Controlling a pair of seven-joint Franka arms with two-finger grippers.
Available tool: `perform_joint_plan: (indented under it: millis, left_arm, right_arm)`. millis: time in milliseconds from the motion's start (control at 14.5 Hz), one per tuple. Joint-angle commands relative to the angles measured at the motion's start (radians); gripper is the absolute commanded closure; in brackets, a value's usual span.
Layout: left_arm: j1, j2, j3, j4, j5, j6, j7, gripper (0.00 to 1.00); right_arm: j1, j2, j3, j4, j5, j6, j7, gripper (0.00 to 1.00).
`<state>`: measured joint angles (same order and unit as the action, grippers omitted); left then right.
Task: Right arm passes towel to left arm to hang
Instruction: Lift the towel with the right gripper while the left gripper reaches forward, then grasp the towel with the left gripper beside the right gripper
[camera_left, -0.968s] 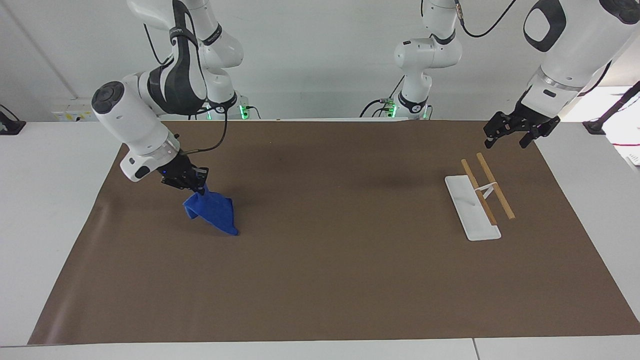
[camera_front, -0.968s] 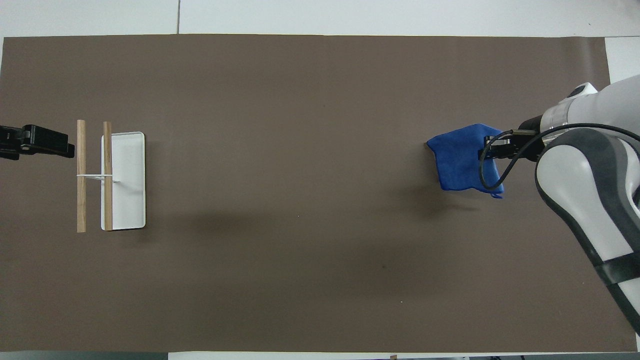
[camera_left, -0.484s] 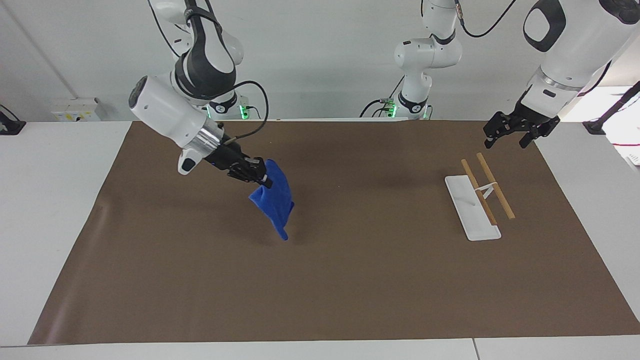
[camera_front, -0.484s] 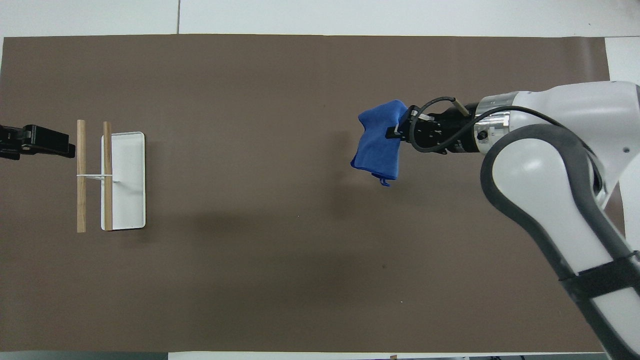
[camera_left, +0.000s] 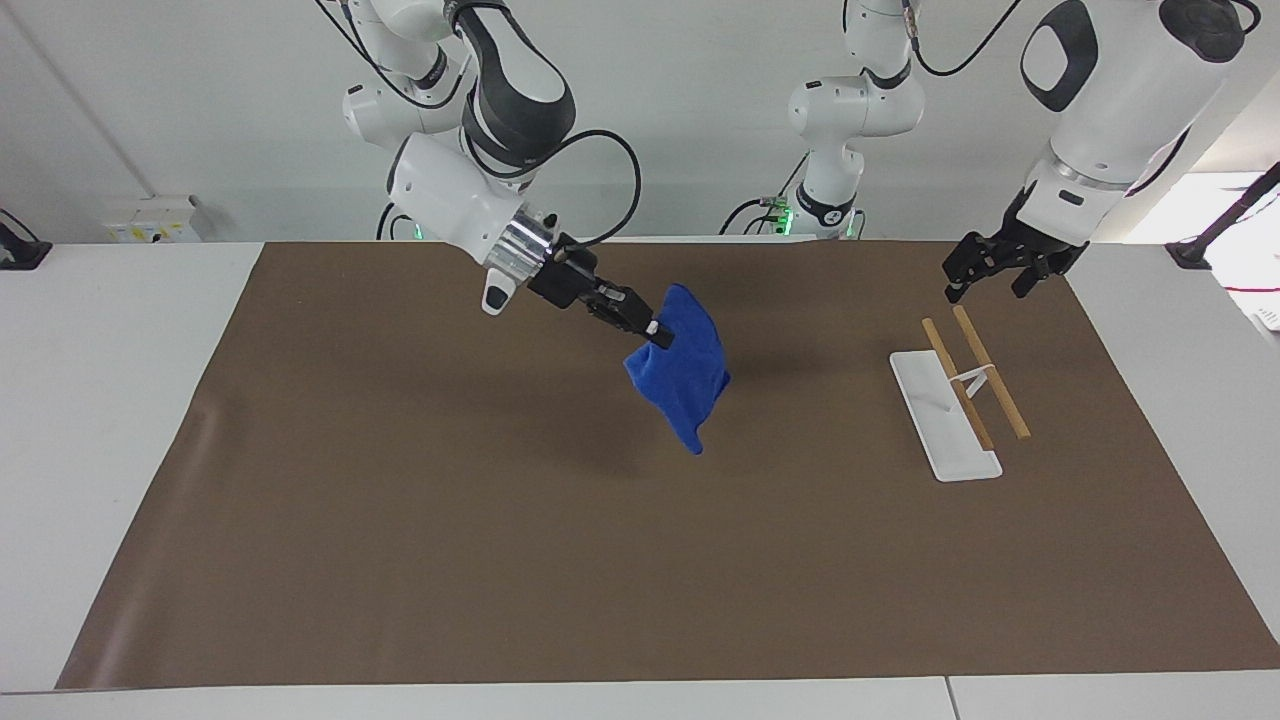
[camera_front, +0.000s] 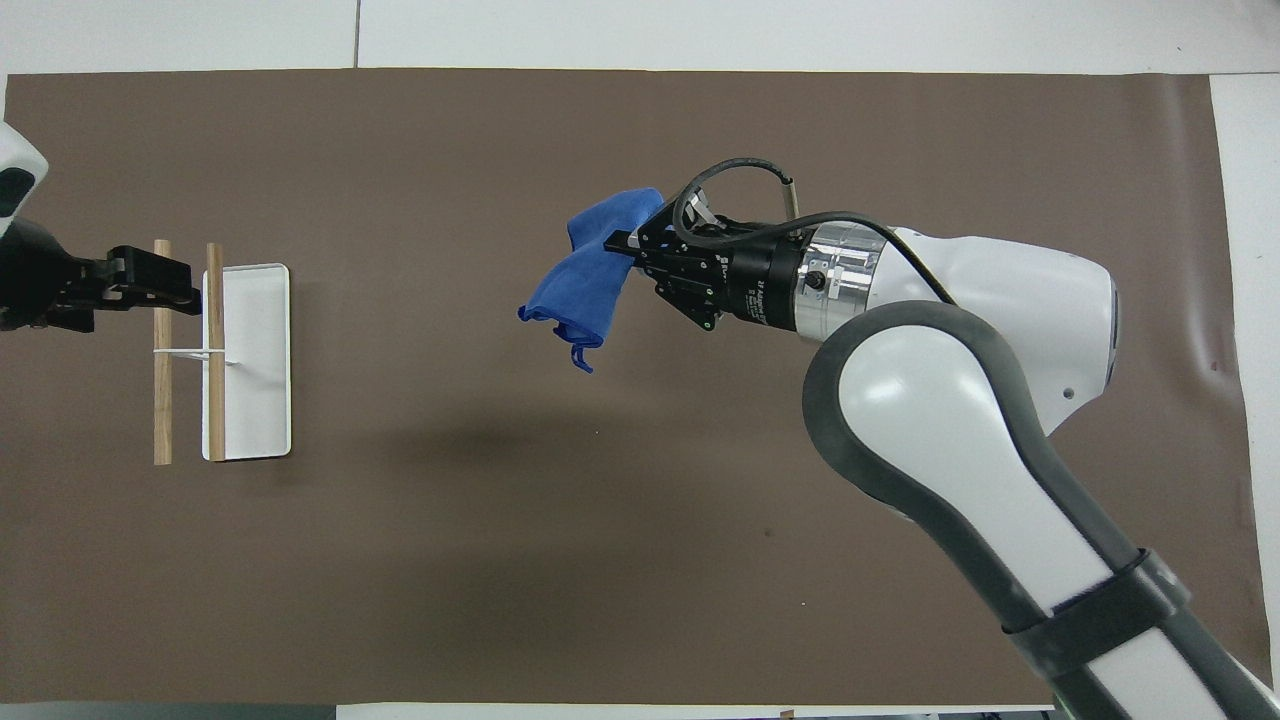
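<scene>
A brown mat (camera_left: 500, 480) covers the white worktop (camera_left: 100, 400), with a plain white wall at the robots' end. The right gripper (camera_left: 655, 335) hangs over the mat's middle, jaws clamped on the blue towel (camera_left: 685, 385), which dangles clear of the mat (a corner loop hangs lowest). The left gripper (camera_left: 985, 270) hovers over the rack (camera_left: 960, 395), at the mat's left-arm end, well apart from the towel, jaws apart.

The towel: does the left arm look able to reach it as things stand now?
Probably yes. The towel hangs in the air from the right hand, over the middle of the mat. Nothing stands between it and the left hand, which is up near the wooden rack.
</scene>
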<state>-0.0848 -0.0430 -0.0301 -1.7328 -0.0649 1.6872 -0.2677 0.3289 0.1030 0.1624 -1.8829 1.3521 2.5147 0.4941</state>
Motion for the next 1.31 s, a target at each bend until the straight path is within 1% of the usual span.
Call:
perform_joint_plan:
  millis: [0,138,276,415,484,553,622,760,968,1037,1244]
  left_arm:
    - [-0.072,-0.044,0.003,-0.126,-0.064,0.124,-0.302,0.00]
    - [-0.084,-0.043,0.003,-0.151,-0.177,0.176,-0.452,0.00]
    - [-0.101,-0.044,0.002,-0.171,-0.257,0.219,-0.606,0.00]
    - [-0.133,-0.044,0.002,-0.178,-0.312,0.233,-0.790,0.00]
    - [-0.153,-0.044,0.002,-0.182,-0.328,0.259,-0.912,0.00]
    - [-0.170,-0.046,0.002,-0.197,-0.329,0.291,-0.994,0.00]
    - [-0.177,-0.052,0.002,-0.215,-0.335,0.327,-1.059,0.00]
    - [-0.182,-0.076,0.002,-0.278,-0.395,0.385,-1.196,0.00]
    - [-0.184,-0.098,0.002,-0.323,-0.479,0.419,-1.234,0.00]
    - [-0.184,-0.103,0.002,-0.338,-0.499,0.449,-1.263,0.00]
    - [-0.185,-0.106,-0.001,-0.361,-0.526,0.511,-1.283,0.00]
  right_arm:
    - [-0.005,0.029,0.000,0.074,0.142,0.016,0.101,1.00]
    - [0.004,0.043,0.034,0.111,0.180,0.059,0.183,1.00]
    - [0.065,0.060,0.045,0.139,0.183,0.139,0.260,1.00]
    - [0.113,0.064,0.045,0.140,0.185,0.182,0.276,1.00]
    - [0.125,0.073,0.045,0.140,0.185,0.190,0.277,1.00]
    - [0.127,0.073,0.046,0.140,0.199,0.194,0.285,1.00]
    - [0.130,0.073,0.045,0.140,0.229,0.203,0.305,1.00]
    - [0.130,0.073,0.046,0.140,0.263,0.228,0.322,1.00]
    - [0.130,0.073,0.046,0.143,0.265,0.228,0.322,1.00]
    - [0.131,0.073,0.048,0.143,0.263,0.228,0.322,1.00]
    - [0.156,0.073,0.046,0.143,0.263,0.242,0.319,1.00]
